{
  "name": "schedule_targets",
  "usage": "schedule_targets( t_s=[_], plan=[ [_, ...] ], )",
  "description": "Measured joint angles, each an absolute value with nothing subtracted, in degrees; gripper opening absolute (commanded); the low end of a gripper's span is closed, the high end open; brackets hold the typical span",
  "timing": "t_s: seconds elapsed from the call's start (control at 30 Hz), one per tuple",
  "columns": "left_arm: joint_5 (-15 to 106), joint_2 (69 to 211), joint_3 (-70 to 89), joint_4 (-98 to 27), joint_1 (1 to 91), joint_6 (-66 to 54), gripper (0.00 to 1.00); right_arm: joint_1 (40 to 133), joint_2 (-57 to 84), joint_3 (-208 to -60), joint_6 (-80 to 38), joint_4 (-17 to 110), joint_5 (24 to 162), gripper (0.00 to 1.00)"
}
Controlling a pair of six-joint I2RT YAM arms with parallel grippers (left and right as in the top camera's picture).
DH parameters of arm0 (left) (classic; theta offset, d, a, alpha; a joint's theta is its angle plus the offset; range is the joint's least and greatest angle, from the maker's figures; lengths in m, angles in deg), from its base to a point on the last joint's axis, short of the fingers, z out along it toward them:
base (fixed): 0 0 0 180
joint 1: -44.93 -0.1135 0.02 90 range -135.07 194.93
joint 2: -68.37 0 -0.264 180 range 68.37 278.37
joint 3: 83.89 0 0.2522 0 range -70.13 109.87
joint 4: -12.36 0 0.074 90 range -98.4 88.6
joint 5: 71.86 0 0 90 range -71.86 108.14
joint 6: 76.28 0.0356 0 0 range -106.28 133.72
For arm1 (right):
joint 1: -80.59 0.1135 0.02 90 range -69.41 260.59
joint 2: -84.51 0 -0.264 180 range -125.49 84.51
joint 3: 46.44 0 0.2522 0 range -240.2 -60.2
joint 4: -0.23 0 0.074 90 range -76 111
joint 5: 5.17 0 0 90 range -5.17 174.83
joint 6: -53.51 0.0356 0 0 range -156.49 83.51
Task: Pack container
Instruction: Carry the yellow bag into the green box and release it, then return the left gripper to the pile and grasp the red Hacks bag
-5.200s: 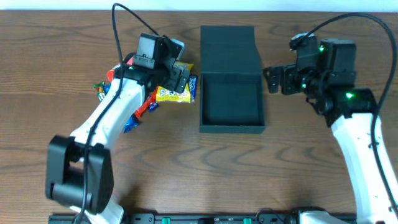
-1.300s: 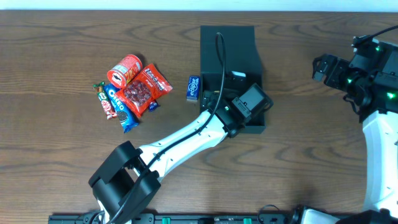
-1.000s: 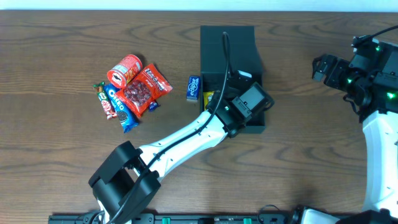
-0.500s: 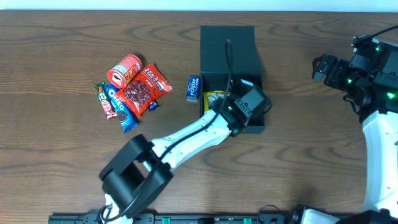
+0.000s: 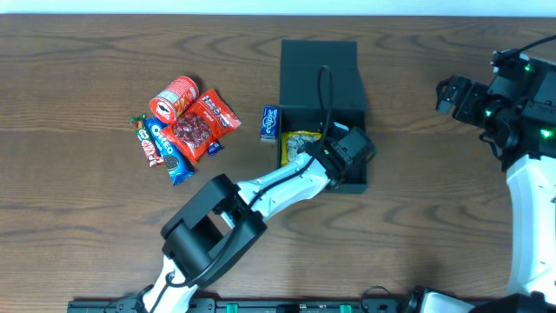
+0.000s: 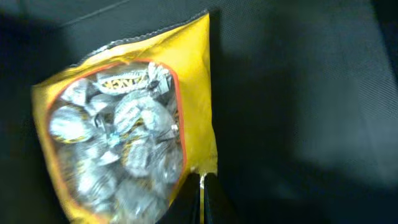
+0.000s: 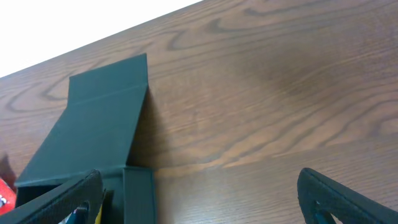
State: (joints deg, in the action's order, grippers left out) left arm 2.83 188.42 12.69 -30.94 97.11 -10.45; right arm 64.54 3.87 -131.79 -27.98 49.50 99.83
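Packing step: my left fingers (image 6: 208, 202), pressed together, sit at the yellow bag (image 5: 301, 143)'s corner inside the container (image 5: 304, 69), which lies mid-surface (image 5: 417, 226) toward the far edge. My right fingers (image 7: 326, 186) are spread and idle. Next: lift out and fetch from the snack pile (image 5: 182, 130).

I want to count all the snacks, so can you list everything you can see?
container: one, dark green, mid-table, lid open
yellow candy bag: one, inside the container
small blue pack: one, on the table beside the container
red can: one, in the snack pile
red bag: one, same pile
Oreo pack: one, blue, same pile
small wrapped bars: count unclear, red and green, pile's edge
table: one, brown wood
left tool: shut, in the container by the yellow bag
right tool: open, away from the container
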Motion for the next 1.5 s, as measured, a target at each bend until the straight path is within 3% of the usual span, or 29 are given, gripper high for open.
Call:
schedule_targets(
  t_s=[0.43, 0.73, 1.23, 1.33, 1.37, 1.4, 1.43, 1.47, 1.5],
  plan=[
    [0.75, 187.87, 14.18, -31.05, 97.15, -10.45, 0.06, 64.54, 3.87, -131.79, -28.41, 49.50, 99.83, 0.99],
    [-8.54, 174.87, 17.70, -34.48, 95.89, -13.62, 0.06, 64.54, 3.87, -131.79, -29.11, 49.50, 99.83, 0.99],
    [-11.82, 173.27, 17.74, -43.37, 74.47, -21.22, 0.07, 64.54, 3.87, -131.79, -31.60, 47.91, 99.86, 0.99],
    [-11.42, 173.27, 17.74, -43.42, 69.42, -20.65, 0.20, 64.54, 3.87, -131.79, -32.24, 45.74, 99.83, 0.99],
    [-10.20, 173.27, 17.74, -43.33, 67.17, -20.04, 0.30, 64.54, 3.87, -131.79, -32.48, 45.11, 99.86, 0.99],
    [-9.04, 173.27, 17.74, -43.26, 65.85, -18.42, 0.44, 64.54, 3.87, -131.79, -32.65, 44.74, 99.86, 0.99],
    [-6.29, 173.27, 17.74, -43.05, 64.26, -15.80, 0.66, 64.54, 3.87, -131.79, -32.81, 44.32, 99.83, 1.00],
    [-3.40, 173.27, 17.74, -43.02, 63.06, -12.85, 0.95, 64.54, 3.87, -131.79, -33.05, 44.13, 99.83, 0.99],
    [-0.54, 173.27, 17.77, -43.22, 62.20, -9.62, 0.95, 64.54, 3.87, -131.79, -33.22, 44.13, 99.83, 0.99]
  ],
)
